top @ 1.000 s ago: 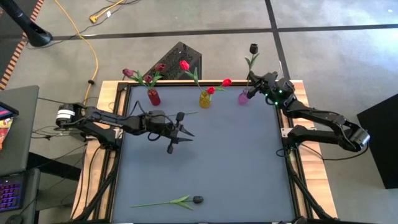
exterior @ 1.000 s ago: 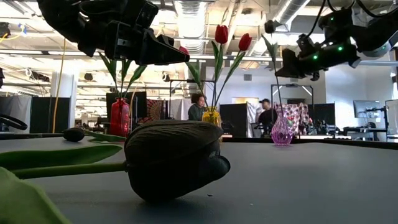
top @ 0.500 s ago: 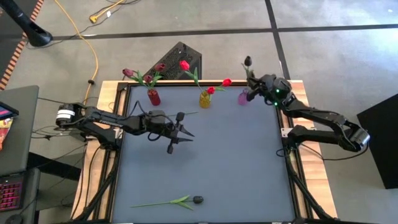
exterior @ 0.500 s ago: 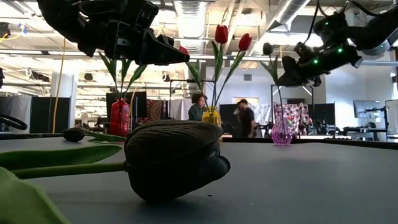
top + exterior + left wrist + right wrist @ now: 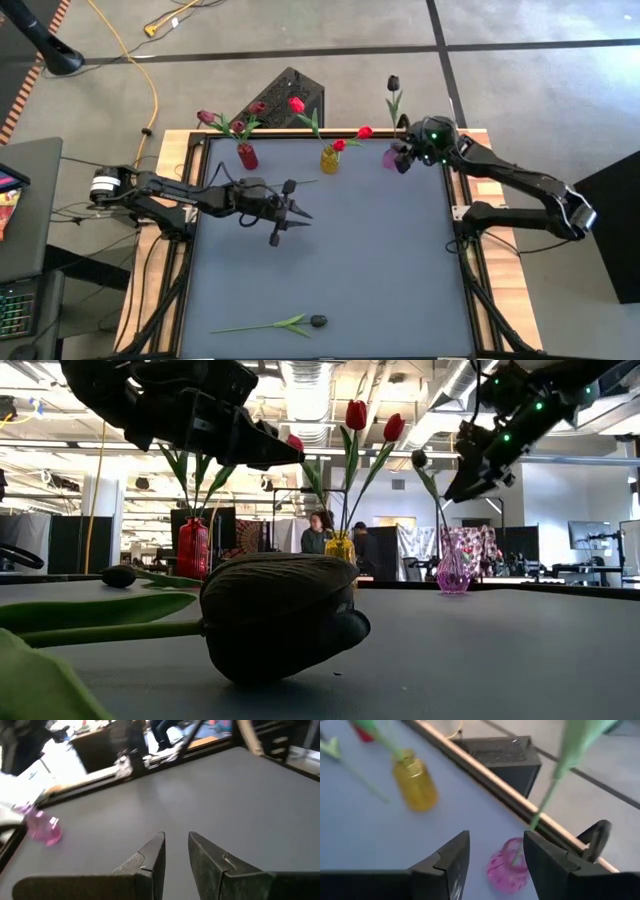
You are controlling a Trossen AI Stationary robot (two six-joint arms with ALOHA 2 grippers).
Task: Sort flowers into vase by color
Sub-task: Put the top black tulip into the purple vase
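A yellow cable [image 5: 152, 95] snakes down the upper left of the high view, across grey floor. A dark perforated box [image 5: 292, 88] sits just beyond the bench [image 5: 330, 260] — near top centre. In the low view, two people [image 5: 322, 532] stand mid-frame in the room behind, under ceiling ducts [image 5: 300, 380].

- The table [image 5: 340, 250] has a dark grey top in a wooden frame.
- Along its far edge stand a red vase [image 5: 247, 156], a yellow vase [image 5: 329, 159] and a pink vase [image 5: 390, 157].
- A black tulip [image 5: 285, 324] lies flat near the front edge; another [image 5: 292, 185] lies left of centre.
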